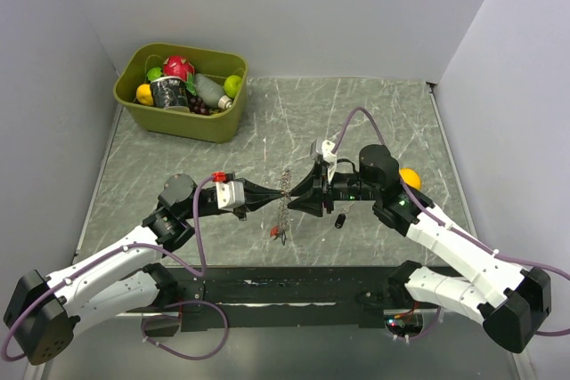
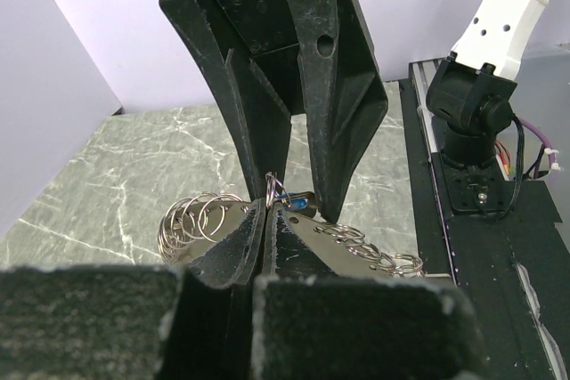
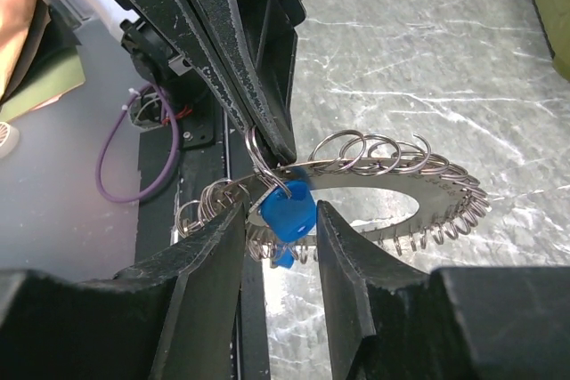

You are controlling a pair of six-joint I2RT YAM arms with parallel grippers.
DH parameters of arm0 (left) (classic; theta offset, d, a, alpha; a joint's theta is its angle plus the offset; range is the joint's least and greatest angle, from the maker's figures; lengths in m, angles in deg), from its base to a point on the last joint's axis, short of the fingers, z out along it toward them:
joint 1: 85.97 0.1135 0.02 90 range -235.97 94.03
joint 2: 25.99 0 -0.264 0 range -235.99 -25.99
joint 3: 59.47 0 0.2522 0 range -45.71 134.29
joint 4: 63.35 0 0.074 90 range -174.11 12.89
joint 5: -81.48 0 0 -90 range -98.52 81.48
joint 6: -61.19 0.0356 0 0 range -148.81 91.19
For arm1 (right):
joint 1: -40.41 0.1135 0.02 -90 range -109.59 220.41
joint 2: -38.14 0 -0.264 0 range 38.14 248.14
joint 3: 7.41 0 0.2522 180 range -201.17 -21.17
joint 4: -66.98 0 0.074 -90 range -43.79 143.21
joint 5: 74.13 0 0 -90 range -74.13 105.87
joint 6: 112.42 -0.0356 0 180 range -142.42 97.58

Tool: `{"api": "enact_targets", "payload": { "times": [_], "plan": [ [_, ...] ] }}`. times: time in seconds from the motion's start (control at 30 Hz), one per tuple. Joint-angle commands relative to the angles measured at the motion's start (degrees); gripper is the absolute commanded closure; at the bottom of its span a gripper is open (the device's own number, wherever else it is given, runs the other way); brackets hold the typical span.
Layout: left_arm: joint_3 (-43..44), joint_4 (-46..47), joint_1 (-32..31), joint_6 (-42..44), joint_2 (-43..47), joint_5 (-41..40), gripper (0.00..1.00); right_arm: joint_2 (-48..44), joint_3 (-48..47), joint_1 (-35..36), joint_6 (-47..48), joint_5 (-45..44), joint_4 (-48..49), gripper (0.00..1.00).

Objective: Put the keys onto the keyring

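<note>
Far off to the left gripper's (image 2: 269, 211) outer side, a green bin (image 1: 178, 124) of fruit and bottles stands at the back of the table. The left gripper's jaws are pressed fully together on a small ring (image 3: 256, 147), one of many wire loops threaded round the flat metal keyring (image 3: 374, 186), which hangs below the tips and fans out behind them. A red key (image 1: 274, 231) dangles at the keyring's lowest point, under both tools. A blue key (image 3: 285, 211) hangs from the pinched small ring, right at the left tips. The right gripper (image 1: 297, 193) meets the left nose to nose, its jaws partly apart and straddling the blue key's head, with a gap on one side. A black key (image 1: 339, 221) lies on the table just beside the right gripper
</note>
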Motion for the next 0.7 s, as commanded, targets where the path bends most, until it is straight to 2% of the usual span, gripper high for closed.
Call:
{"api": "enact_targets", "payload": {
  "times": [0.0,0.1,0.13,0.33,0.43,0.67],
  "plan": [
    [1.14,5.41,-0.22,0.05,0.20,1.21,0.99,0.24,-2.67,0.35,0.08,0.01,2.66,0.57],
    [0.96,5.76,-0.22,-0.04,-0.06,1.38,0.99,0.15,-2.23,0.35,-0.09,-0.60,2.65,0.69],
    [0.96,5.85,-0.22,0.05,-0.06,1.30,0.99,0.24,-2.32,0.35,0.00,-0.78,2.65,0.78],
    [1.05,5.85,-0.22,0.31,-0.41,1.21,0.99,-0.11,-2.14,0.35,1.14,-1.65,2.48,0.95],
    [1.05,6.37,-0.22,0.05,-0.32,1.12,0.99,-0.38,-1.88,0.26,2.02,-2.27,1.52,1.00],
    [0.35,8.22,-0.22,-1.01,0.11,0.95,0.99,-1.08,-0.12,0.26,3.60,-3.33,0.37,1.00]
  ]
}}
